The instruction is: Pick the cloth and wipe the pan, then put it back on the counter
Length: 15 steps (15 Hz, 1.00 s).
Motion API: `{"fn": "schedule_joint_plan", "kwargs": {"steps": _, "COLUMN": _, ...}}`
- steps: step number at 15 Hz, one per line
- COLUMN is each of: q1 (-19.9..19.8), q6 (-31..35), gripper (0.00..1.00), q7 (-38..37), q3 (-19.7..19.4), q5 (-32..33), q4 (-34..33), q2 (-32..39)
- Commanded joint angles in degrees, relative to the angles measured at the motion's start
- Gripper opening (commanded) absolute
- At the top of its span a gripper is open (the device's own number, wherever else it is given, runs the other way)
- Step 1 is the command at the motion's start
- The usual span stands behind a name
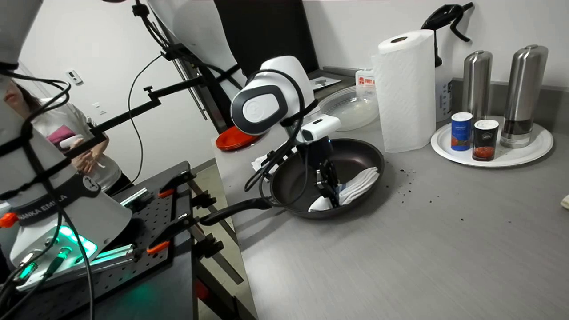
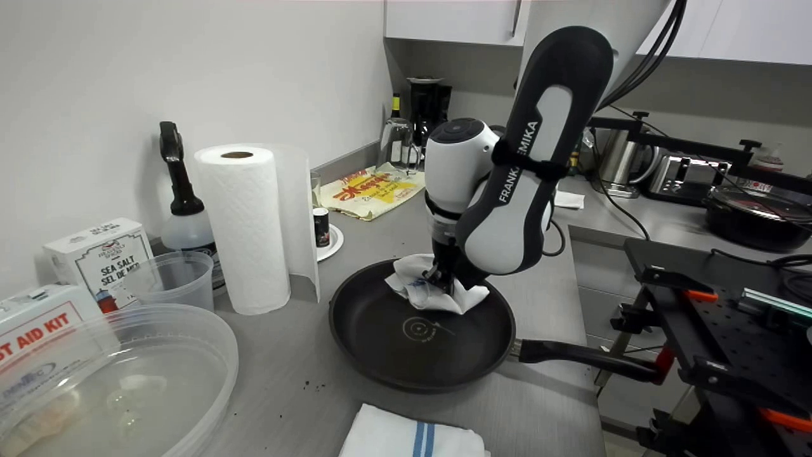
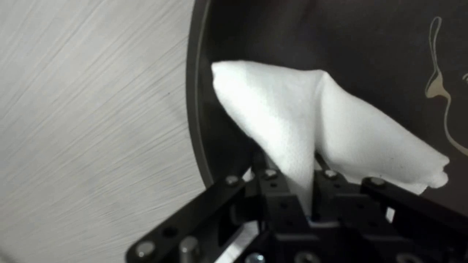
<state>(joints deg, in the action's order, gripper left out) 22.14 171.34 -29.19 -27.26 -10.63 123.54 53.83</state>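
The white cloth (image 1: 359,186) lies bunched inside the black pan (image 1: 351,153); a bit of blue stripe shows on it. It also shows in an exterior view (image 2: 419,297) and in the wrist view (image 3: 270,106), draped on the pan floor near the rim. My gripper (image 1: 330,189) points down into the pan, shut on a fold of the cloth. In the wrist view the fold runs up between the fingers (image 3: 298,179). The fingertips are hidden by the cloth. The pan sits on the grey counter (image 1: 355,266), its handle (image 2: 583,358) reaching past the counter's edge.
A second folded white cloth with blue stripes (image 2: 393,438) lies on the counter near the pan. A paper-towel roll (image 1: 404,98), a clear plastic bowl (image 2: 219,374), a red dish (image 1: 233,138) and a white tray of shakers (image 1: 540,144) stand around. Dark crumbs (image 1: 410,183) lie beside the pan.
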Motion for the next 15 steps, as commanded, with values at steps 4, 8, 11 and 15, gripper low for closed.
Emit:
{"fn": "schedule_joint_plan", "kwargs": {"steps": 4, "q1": -3.2, "q6": -0.1, "gripper": 0.04, "q7": -0.2, "q3": 1.5, "q5": -0.7, "q4": -3.7, "q2": 3.0}}
{"fn": "schedule_joint_plan", "kwargs": {"steps": 8, "q1": -6.7, "q6": -2.0, "gripper": 0.04, "q7": 0.8, "q3": 4.9, "q5": -0.7, "q4": -5.1, "q2": 2.1}}
{"fn": "schedule_joint_plan", "kwargs": {"steps": 11, "q1": -9.9, "q6": -4.5, "gripper": 0.04, "q7": 1.3, "q3": 8.3, "q5": -1.0, "q4": -6.9, "q2": 1.4}}
{"fn": "schedule_joint_plan", "kwargs": {"steps": 15, "q1": -12.7, "q6": -8.7, "gripper": 0.04, "q7": 0.7, "q3": 12.2, "q5": -1.2, "q4": -9.3, "q2": 0.8}}
